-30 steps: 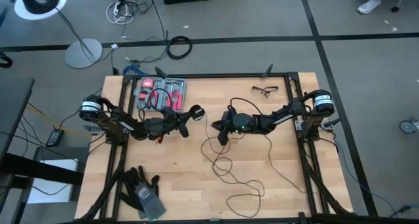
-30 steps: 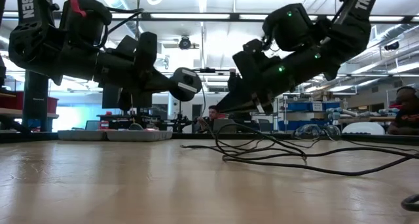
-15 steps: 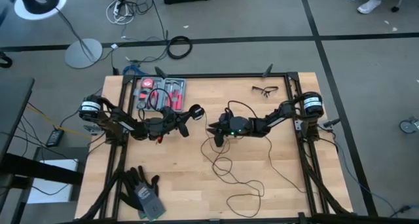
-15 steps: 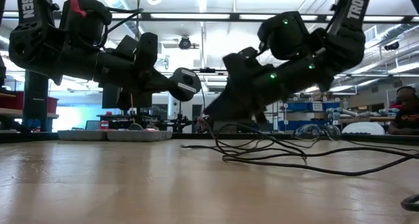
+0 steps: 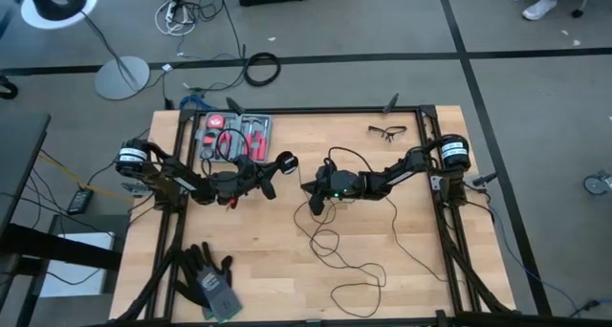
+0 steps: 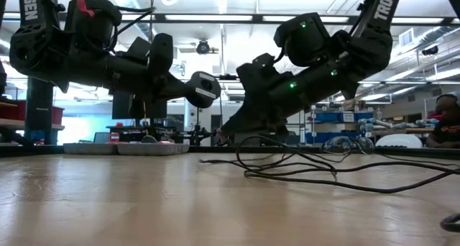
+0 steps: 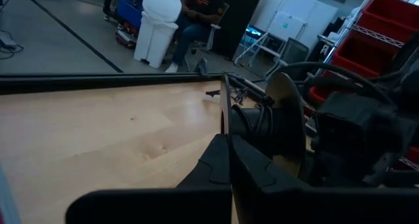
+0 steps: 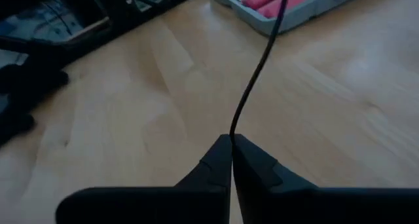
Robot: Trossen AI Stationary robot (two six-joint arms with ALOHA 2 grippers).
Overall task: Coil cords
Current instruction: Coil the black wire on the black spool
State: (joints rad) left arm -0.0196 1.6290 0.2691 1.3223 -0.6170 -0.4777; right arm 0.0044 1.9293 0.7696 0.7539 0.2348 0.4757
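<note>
The thin black cord lies in loose loops on the wooden table between the arms and toward the near edge; it also shows in the low view. Its round puck is held off the table at the tips of my left gripper, which is shut; the puck shows in the low view. My right gripper is close to the puck's right, shut on the cord, fingers slanting down toward the table. My left gripper pinches the puck by its thin rim between its two shut fingers. The fingers come about level from the table's left. The puck is lifted clear of the table. My right gripper pinches a single strand of the cord between its shut fingertips. The fingers come from the table's right, slanting down. The cord runs away from the tips in a slight curve above the table.
A grey tool tray with red tools stands at the far left. Glasses lie at the far right. Dark gloves lie at the near left corner. Black frame rails edge the table.
My right gripper has gone toward the table's left, closer to the puck and my left gripper, taking its strand of cord along, and has tipped further down. The loops on the table have stayed much as they were.
</note>
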